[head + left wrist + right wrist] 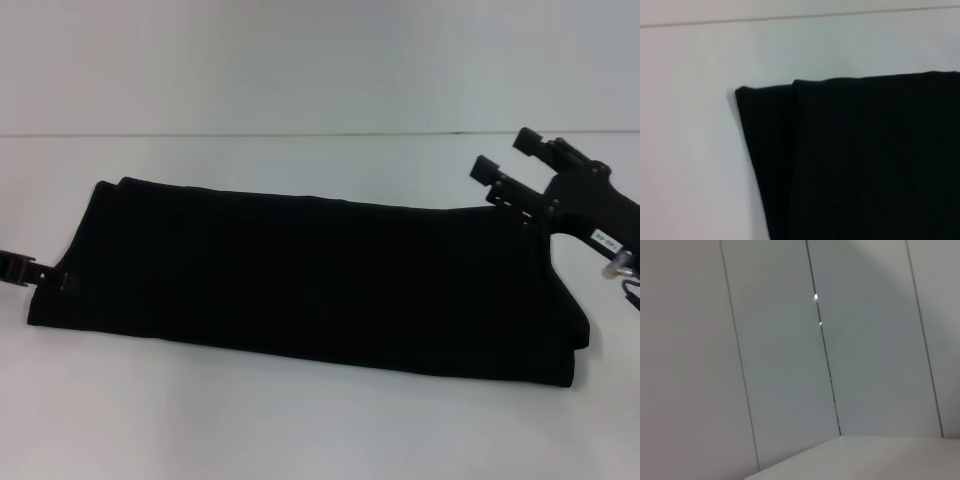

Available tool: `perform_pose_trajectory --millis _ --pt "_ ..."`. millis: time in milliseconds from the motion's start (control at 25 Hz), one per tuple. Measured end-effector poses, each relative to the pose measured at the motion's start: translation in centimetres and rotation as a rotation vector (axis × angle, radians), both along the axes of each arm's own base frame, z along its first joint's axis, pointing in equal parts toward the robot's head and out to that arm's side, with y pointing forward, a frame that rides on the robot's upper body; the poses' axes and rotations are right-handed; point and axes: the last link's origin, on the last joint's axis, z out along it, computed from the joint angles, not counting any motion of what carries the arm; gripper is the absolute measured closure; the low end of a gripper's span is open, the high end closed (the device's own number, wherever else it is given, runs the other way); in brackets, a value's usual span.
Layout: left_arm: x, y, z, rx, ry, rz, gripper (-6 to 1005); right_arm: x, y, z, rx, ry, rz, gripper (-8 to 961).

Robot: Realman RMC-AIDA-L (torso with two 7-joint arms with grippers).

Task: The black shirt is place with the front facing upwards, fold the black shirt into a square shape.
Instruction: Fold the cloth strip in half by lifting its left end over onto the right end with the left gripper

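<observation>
Shirt folded to a long band; crosswise folds outstanding.

Nearest us, we find the black shirt lying flat on the white table as a long strip running side to side, lettering not visible. At its left end the left hand sits low at the cloth's edge; we cannot tell whether its fingers are apart or closed. Farther back, the right hand is raised above the shirt's right end, fingers apart, holding nothing. We judge the next fold should carry one end over the other, gripping both layers at the corners and aligning edges for a square.
</observation>
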Motion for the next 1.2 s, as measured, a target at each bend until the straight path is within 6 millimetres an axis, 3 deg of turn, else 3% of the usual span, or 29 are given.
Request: perform_pose_trajectory --millis 720,1200 --pt "-0.8 -0.4 0.1 -0.005 0.013 0.032 309 -2.0 2.7 -2.6 -0.059 -0.115 -0.009 127" --pt "-2.1 -0.4 -1.0 -0.018 0.074 0.055 308 -2.2 2.7 -3.3 -0.076 -0.123 -0.01 128"
